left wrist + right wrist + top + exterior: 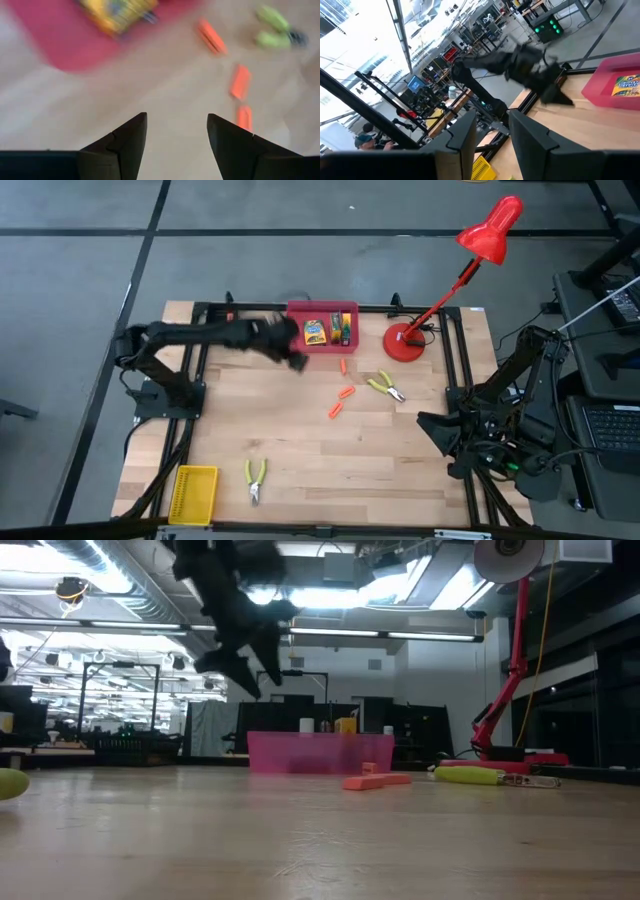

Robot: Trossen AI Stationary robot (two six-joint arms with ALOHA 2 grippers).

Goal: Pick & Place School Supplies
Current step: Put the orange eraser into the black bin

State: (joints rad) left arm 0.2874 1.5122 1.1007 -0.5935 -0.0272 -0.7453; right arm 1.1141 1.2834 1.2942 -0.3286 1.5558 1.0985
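Observation:
A pink bin at the table's far edge holds yellow-and-green crayon boxes; one box shows in the left wrist view. Three orange sticks lie flat on the wood to the near right of the bin, also in the left wrist view and the low view. My left gripper hovers open and empty just near of the bin's left corner, raised above the table, its fingers apart. My right gripper waits open at the table's right side.
Green-handled pliers lie right of the sticks, and a second pair sits near the front edge. A yellow bin occupies the near left corner. A red desk lamp stands right of the pink bin. A person is in the room beyond.

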